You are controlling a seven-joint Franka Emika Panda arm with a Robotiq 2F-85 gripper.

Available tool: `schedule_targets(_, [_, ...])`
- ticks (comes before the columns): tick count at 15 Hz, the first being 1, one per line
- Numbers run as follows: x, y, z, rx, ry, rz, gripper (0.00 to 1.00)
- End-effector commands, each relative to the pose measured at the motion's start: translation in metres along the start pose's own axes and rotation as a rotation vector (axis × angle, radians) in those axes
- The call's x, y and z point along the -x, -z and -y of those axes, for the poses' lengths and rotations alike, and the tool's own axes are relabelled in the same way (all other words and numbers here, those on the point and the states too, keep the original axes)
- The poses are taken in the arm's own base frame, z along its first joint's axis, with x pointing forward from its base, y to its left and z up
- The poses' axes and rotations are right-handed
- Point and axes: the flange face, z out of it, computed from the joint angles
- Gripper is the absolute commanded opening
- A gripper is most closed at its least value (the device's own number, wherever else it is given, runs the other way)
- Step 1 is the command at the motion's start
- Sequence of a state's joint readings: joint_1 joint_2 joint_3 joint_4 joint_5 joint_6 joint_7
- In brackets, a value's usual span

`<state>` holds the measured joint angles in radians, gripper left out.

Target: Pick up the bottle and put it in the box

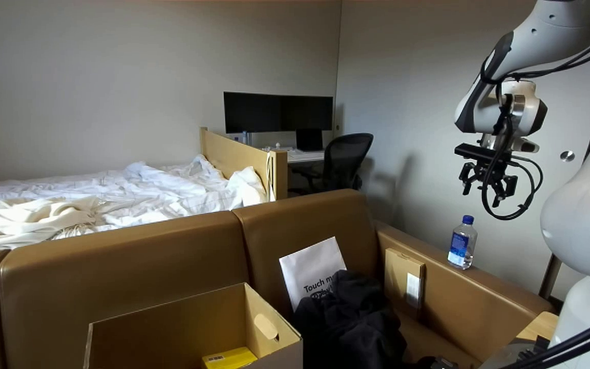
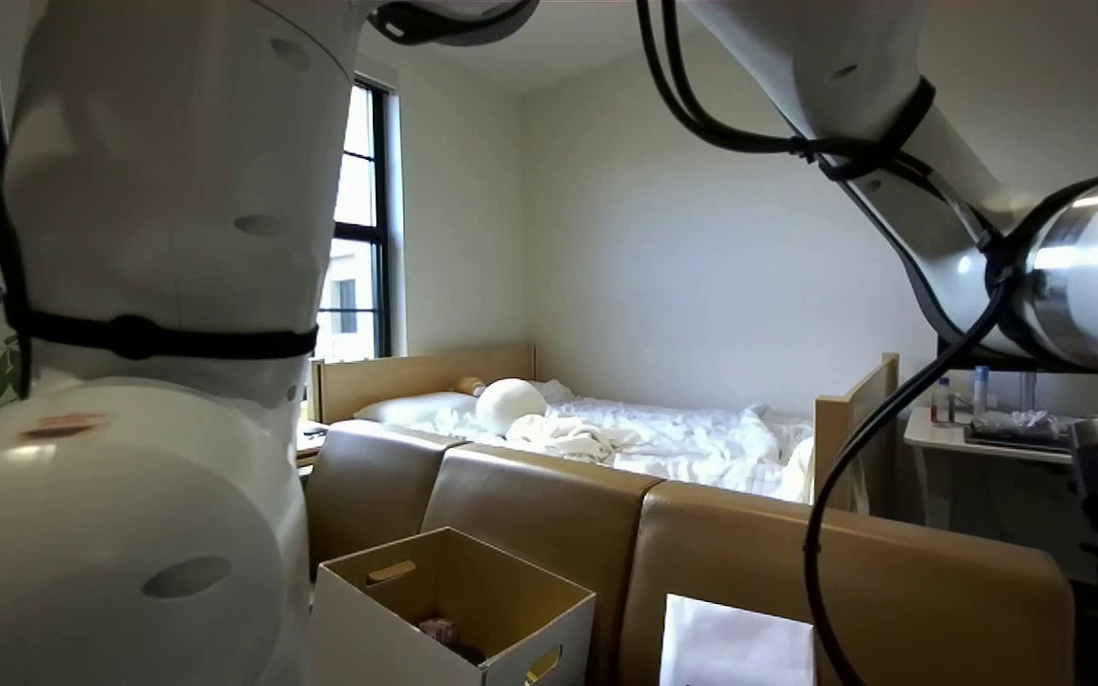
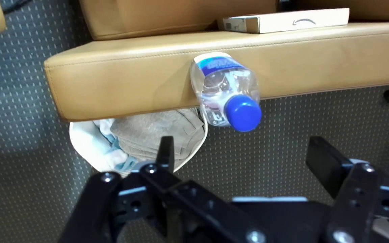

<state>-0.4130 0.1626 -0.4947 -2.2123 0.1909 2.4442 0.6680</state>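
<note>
The small clear bottle (image 1: 462,245) with a blue cap and blue label stands upright on the sofa armrest (image 1: 500,287). It also shows in the wrist view (image 3: 225,84), beyond the fingertips. My gripper (image 1: 483,196) is open and empty, above the bottle and apart from it. In the wrist view the gripper (image 3: 241,145) has its fingers wide apart, with only floor and part of the basket between them. The brown cardboard box (image 1: 172,323) stands open before the sofa backrest, with a yellow item (image 1: 231,358) inside. It also shows in an exterior view (image 2: 387,624). The gripper is far from the box.
A flat carton (image 1: 402,277) leans against the armrest's inner side. A dark cloth (image 1: 349,328) and a white paper sheet (image 1: 313,269) lie between box and armrest. A basket with cloths (image 3: 154,135) stands on the floor beside the armrest. A wall (image 1: 428,128) rises behind the gripper.
</note>
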Motion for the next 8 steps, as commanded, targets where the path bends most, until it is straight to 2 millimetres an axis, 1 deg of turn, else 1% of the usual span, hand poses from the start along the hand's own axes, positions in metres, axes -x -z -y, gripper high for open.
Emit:
schedule_targets(1, [0.014,-0.027,-0.003,-0.03,-0.171,0.04,1.0])
schedule_targets(4, [0.021,-0.039,-0.001,-0.049,-0.198,0.055,1.0])
schedule_targets(8, [0.015,-0.045,-0.001,-0.032,-0.205,0.043,1.0])
